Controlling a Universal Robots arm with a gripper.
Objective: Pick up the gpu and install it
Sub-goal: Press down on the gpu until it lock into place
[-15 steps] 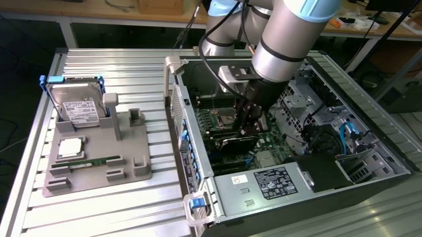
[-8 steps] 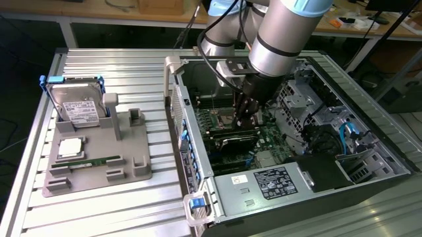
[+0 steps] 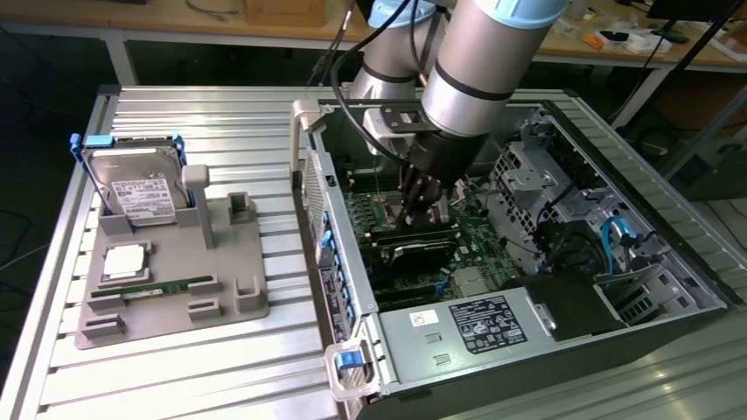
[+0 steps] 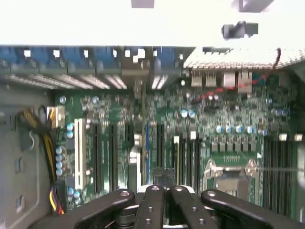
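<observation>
Reaching down into the open computer case (image 3: 653, 262), the gripper (image 3: 415, 206) has its fingers (image 4: 157, 200) closed on nothing over the motherboard (image 4: 228, 129). At nine o'clock from the case, the hard drive (image 3: 140, 188) sits in its grey holder (image 3: 175, 289).

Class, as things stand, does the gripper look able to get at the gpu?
Probably yes: the gripper is already inside the open case, closed and empty above the motherboard, with nothing between them.
</observation>
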